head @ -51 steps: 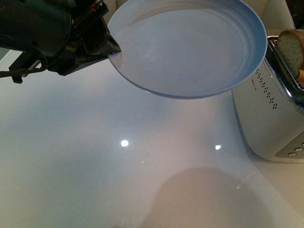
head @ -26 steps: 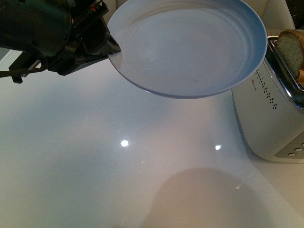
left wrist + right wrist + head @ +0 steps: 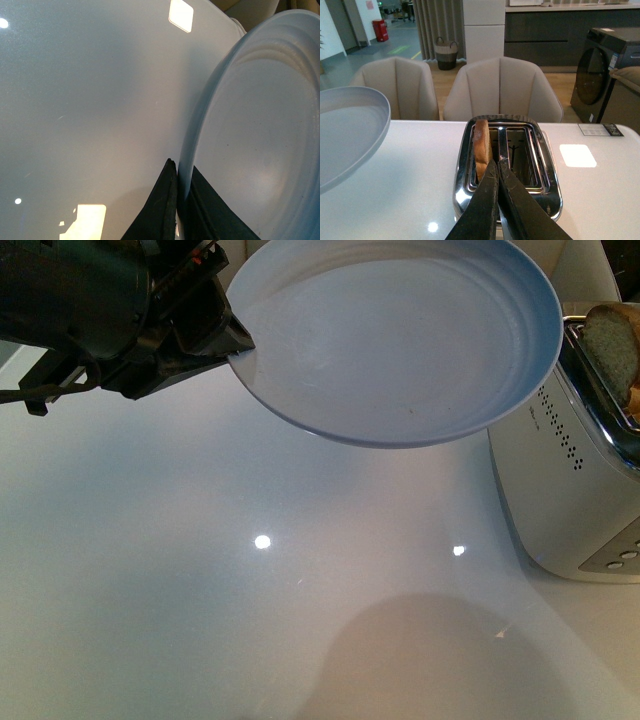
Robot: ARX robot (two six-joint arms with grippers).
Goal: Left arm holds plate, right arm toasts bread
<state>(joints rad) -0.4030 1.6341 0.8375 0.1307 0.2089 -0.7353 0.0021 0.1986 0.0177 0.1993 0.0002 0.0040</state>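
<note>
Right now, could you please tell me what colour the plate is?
The plate is pale blue-white with faint concentric rings; the front view shows it best.

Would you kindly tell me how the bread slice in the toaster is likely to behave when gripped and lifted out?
The bread is thin with a speckled crumb, so it is probably light and may dent or tear under a hard pinch. It stands upright in a slot of the toaster, so it should lift straight up.

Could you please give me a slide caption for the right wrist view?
Right gripper, jaws together, poised above the chrome toaster, one bread slice standing in a slot, the pale plate nearby.
</note>
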